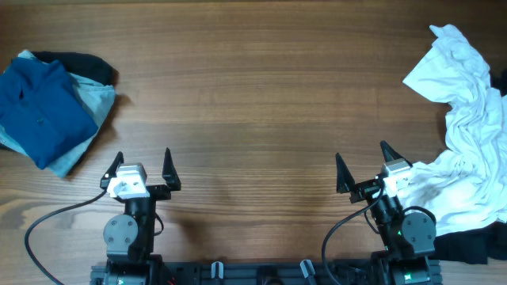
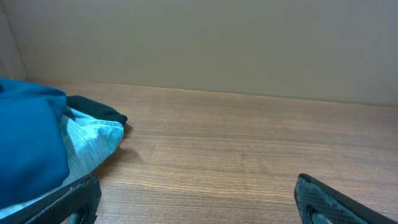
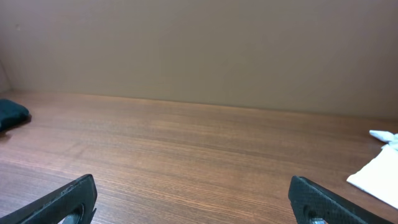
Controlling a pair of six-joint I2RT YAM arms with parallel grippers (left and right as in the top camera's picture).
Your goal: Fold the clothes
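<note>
The clothes lie in two heaps. A crumpled white T-shirt (image 1: pixel 467 134) spreads along the right edge, with a black garment (image 1: pixel 467 247) under its near end. Only a corner of the white T-shirt (image 3: pixel 380 171) shows in the right wrist view. My right gripper (image 1: pixel 361 152) stands open just left of the heap, with nothing between its fingers (image 3: pixel 323 200). Near the front on the left, my left gripper (image 1: pixel 142 155) is also open and empty, its fingers (image 2: pixel 74 200) wide apart over bare wood.
A stack at the far left holds a dark blue garment (image 1: pixel 36 107) on a light blue one (image 1: pixel 97 101) and a black one (image 1: pixel 83 65). The dark blue garment (image 2: pixel 28 143) fills the left wrist view's left side. The table (image 1: pixel 253 87) is brown wood.
</note>
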